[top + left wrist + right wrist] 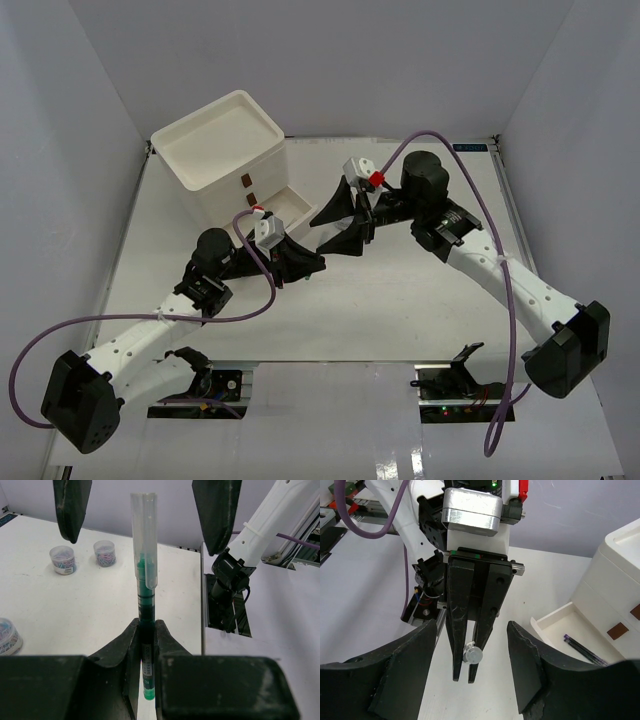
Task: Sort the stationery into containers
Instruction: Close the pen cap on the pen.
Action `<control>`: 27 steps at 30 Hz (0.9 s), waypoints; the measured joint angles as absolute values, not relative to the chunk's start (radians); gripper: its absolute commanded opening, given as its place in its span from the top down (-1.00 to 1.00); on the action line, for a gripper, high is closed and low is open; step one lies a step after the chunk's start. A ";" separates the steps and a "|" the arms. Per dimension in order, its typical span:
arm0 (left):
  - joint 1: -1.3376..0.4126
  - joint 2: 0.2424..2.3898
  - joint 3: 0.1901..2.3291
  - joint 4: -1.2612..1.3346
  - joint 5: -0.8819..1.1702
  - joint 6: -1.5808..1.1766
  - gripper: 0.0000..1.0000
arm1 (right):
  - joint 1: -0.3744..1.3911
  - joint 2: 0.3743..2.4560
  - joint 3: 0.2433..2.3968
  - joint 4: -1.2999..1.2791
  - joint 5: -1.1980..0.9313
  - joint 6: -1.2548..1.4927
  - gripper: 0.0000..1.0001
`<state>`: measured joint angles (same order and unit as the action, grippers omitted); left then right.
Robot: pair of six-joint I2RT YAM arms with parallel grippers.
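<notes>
My left gripper (146, 628) is shut on a green pen (144, 575) with a clear cap, and the pen points away from it. My right gripper (471, 626) is open. Its fingers (72, 505) stand wide on either side of the pen's cap without touching it. From the right wrist, the cap's round end (473, 655) shows between the left gripper's shut fingers (460, 610). From above, both grippers (318, 240) meet just in front of the white drawer unit (170, 140). Its bottom drawer (555, 625) is pulled out and holds dark purple pens (585, 650).
Three small clear jars stand on the table: two together (62, 560) (104, 553) and one (5, 636) at the frame's left edge. The right arm's white links (265, 520) and base fill the right side. White walls enclose the table.
</notes>
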<state>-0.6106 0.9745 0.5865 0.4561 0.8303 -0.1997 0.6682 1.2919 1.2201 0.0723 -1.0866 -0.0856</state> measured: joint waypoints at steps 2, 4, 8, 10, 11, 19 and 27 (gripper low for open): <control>-0.611 0.974 0.587 0.456 0.831 -0.200 0.77 | 0.670 1.300 1.223 0.078 -1.084 -0.083 -0.24; -0.611 0.974 0.587 0.456 0.831 -0.200 0.76 | 0.672 1.308 1.223 0.078 -1.082 -0.080 -0.20; -0.611 0.974 0.587 0.456 0.831 -0.200 0.76 | 0.677 1.320 1.223 0.078 -1.076 -0.075 -0.08; -0.611 0.974 0.587 0.456 0.832 -0.200 0.76 | 0.679 1.323 1.223 0.079 -1.073 -0.072 0.03; -0.611 0.974 0.587 0.456 0.832 -0.200 0.77 | 0.681 1.324 1.223 0.079 -1.072 -0.071 0.11; -0.611 0.974 0.587 0.456 0.831 -0.200 0.77 | 0.691 1.324 1.223 0.085 -1.055 -0.059 0.48; -0.610 0.974 0.587 0.447 0.813 -0.197 0.77 | 0.710 1.317 1.215 0.085 -1.018 -0.052 0.65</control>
